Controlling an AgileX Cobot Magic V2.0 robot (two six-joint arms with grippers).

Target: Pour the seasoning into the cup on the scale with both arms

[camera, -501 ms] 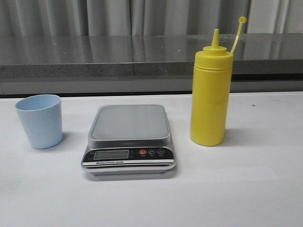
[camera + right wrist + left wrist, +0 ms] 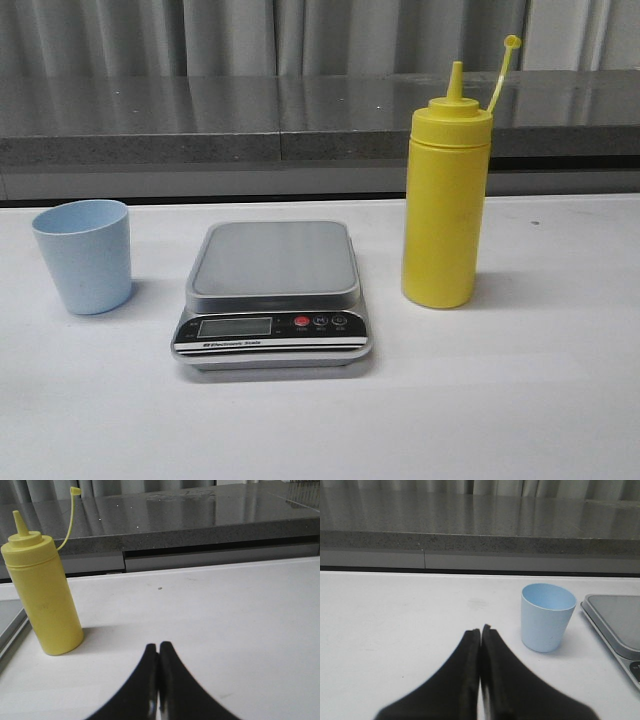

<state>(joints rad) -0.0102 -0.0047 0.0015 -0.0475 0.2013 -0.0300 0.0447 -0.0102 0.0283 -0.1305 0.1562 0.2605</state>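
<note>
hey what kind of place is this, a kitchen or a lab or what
Most likely a lab set up as a mock kitchen: a plain white table holding only a digital scale, a blue cup and a yellow squeeze bottle, with a grey stone-look counter and curtains behind.

The left gripper (image 2: 480, 629) has its two black fingers pressed together, tips pointing to 12 o'clock, holding nothing. The right gripper (image 2: 158, 645) is the same: fingers closed tip to tip, pointing to 12 o'clock, and empty.

Yellow seasoning (image 2: 445, 210), pale blue cup (image 2: 84, 255), silver-grey scale (image 2: 274, 262).
</note>
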